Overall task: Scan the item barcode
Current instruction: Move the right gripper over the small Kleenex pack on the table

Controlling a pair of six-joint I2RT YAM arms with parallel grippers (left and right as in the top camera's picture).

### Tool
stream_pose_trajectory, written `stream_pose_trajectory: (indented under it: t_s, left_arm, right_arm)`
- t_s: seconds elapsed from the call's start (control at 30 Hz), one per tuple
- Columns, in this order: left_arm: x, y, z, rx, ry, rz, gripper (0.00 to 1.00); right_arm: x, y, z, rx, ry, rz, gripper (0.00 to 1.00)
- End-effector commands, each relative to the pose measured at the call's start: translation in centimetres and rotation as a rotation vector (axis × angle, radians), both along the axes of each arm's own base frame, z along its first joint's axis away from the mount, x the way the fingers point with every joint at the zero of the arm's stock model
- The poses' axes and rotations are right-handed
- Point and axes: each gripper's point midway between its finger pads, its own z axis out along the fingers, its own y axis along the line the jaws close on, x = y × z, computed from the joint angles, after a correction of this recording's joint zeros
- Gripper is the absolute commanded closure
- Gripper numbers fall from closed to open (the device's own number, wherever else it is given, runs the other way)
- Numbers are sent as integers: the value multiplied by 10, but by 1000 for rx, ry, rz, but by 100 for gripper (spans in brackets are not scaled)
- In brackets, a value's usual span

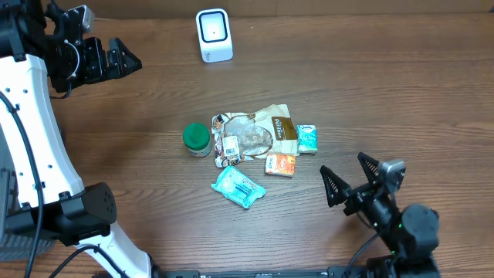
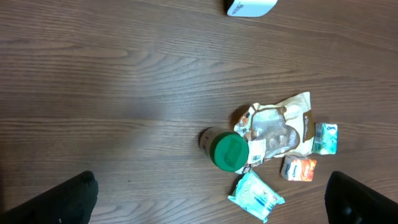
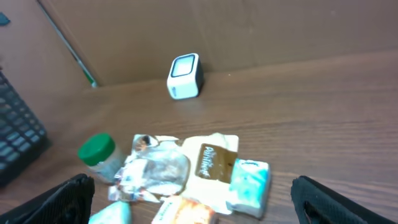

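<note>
step: looks like the very start. Nothing is lifted, and one item has to be picked and shown to the scanner [image 1: 214, 35].
task thing: can't tell which item is meant. Five lie in one pile [image 1: 247, 150] at mid desk [image 1: 370, 85], well apart from the scanner at the far edge.
left gripper [image 1: 133, 63]: jaws spread wide with nothing between them, up by the far left corner, well away from the pile.
right gripper [image 1: 345, 176]: jaws also spread wide, nothing held, toward the near edge, just right of the pile.
pick advice: the right gripper is the closer one. The light-blue pack [image 1: 239, 188] on the near side barely touches the rest, if at all, so it is likely the cleanest grab.
grip advice: pinch it by an edge so the fingers don't cover the code. No barcode is readable from here, so expect to turn the pack.
scan advice: carry it to the far edge and hold the code side square to the scanner window, close and steady. The soft wrapper may crease, so keep it flat.
risk: the orange packet [image 1: 280, 164] and teal packet [image 1: 307, 139] sit right against the pouch [image 1: 255, 131]. A grab there may drag neighbours.
container, jar [image 1: 197, 140]: green lid on, upright at the left of the pile beside the pouch. The body is pale; can't tell the contents.
container, pouch: brown label and clear window, lying flat. Something pale is inside, too blurred to name. Can't tell if it is sealed.
packets: all three look wrapped shut, contents hidden.
</note>
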Motion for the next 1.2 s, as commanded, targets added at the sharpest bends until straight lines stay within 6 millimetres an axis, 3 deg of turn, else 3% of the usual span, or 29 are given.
stream_pose_trajectory:
  t_s: [0.0,0.23,0.53,0.83,0.97,1.17]
  left_arm:
    - [-2,-1,6,21,-19,-20,0]
    - [-2,-2,6,21,-19,-22,0]
    - [-2,-2,6,21,-19,-22,0]
    - [-2,-2,6,21,-19,-22,0]
    - [-2,-2,5,21,-19,-22,0]
    - [-2,-1,5,21,-19,-20,0]
  right_arm:
    - [3,8,41,18,40,47,0]
    - [24,24,69,12,326,128,0]
    - [60,29,60,-89,786,171,0]
    - [116,31,21,-105,927,152,0]
    - [130,27,2,-143,941,137,0]
    - [136,-4,-40,-278,1037,-16,28]
